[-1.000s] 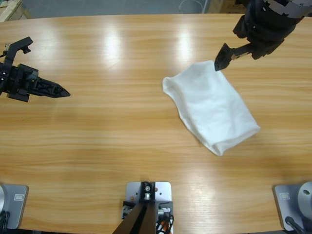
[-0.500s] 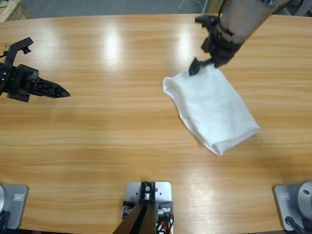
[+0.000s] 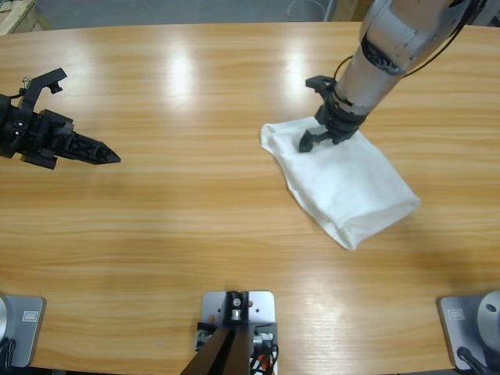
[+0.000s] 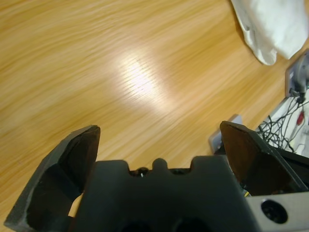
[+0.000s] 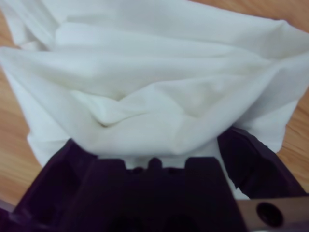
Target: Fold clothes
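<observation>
The clothes (image 3: 344,176) are one white garment lying in a folded, slanted bundle right of the table's middle. My right gripper (image 3: 319,139) comes down from the upper right onto the bundle's upper left part. In the right wrist view its jaws stand open on either side of bunched white fabric (image 5: 159,92), which fills the space at the right gripper (image 5: 154,145). My left gripper (image 3: 105,155) is far off at the table's left side, pointing right. In the left wrist view the left gripper (image 4: 159,130) is open over bare wood, and the clothes (image 4: 270,24) show at the top right corner.
The wooden table (image 3: 180,219) spreads wide between the two arms. A grey plate with loose cables (image 4: 285,121) shows at the right edge of the left wrist view.
The right arm has swung down and to the left, from beyond the bundle's far corner onto its upper left part. The left gripper has shifted slightly to the right.
</observation>
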